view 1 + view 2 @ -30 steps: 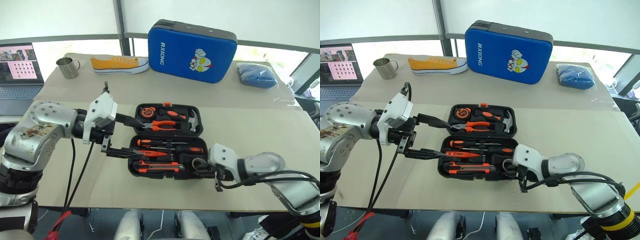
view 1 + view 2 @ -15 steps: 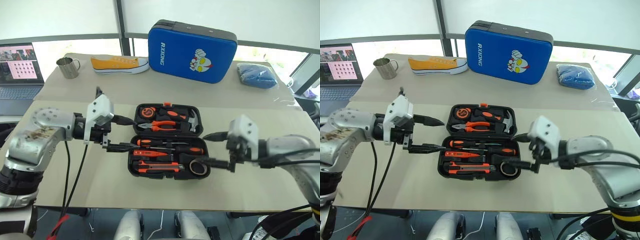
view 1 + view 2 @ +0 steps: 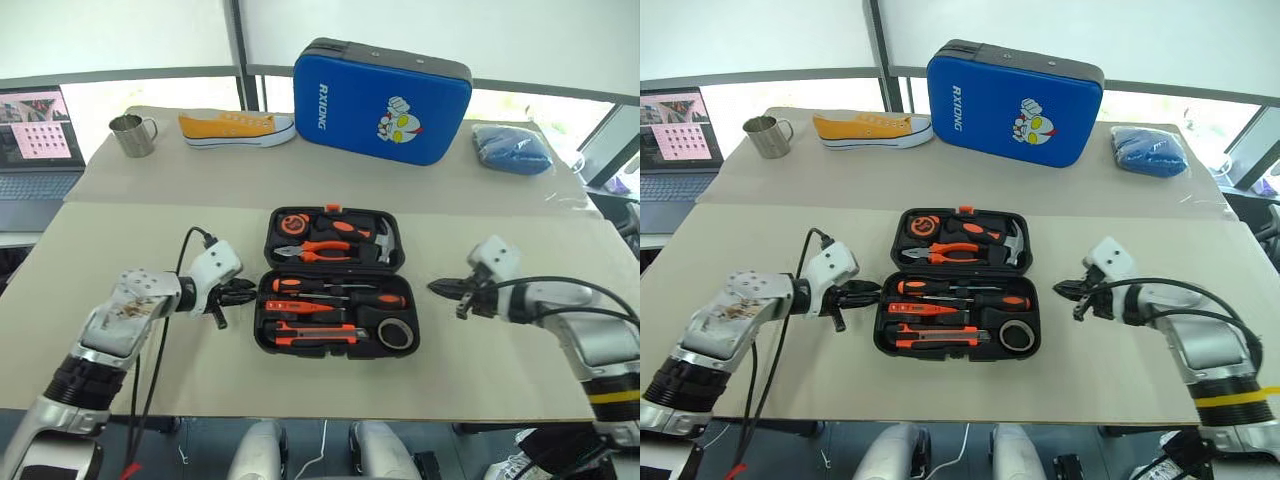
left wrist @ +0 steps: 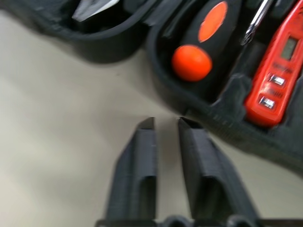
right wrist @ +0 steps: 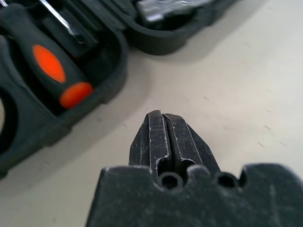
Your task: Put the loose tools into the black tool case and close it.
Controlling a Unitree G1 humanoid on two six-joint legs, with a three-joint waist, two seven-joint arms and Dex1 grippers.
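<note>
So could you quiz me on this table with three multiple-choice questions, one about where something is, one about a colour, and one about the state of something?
1. Where is the metal mug?
A. beside the yellow shoe, at the far left of the table
B. inside the black tool case
C. on top of the blue padded case

2. What colour are the pliers' handles?
A. green
B. orange
C. white

3. How is the black tool case?
A. shut and latched
B. lying open with tools in its slots
C. standing on edge

Answers: 1 A, the mug stands left of the shoe. 2 B, orange handles show in the far half. 3 B, both halves lie flat and open.
</note>
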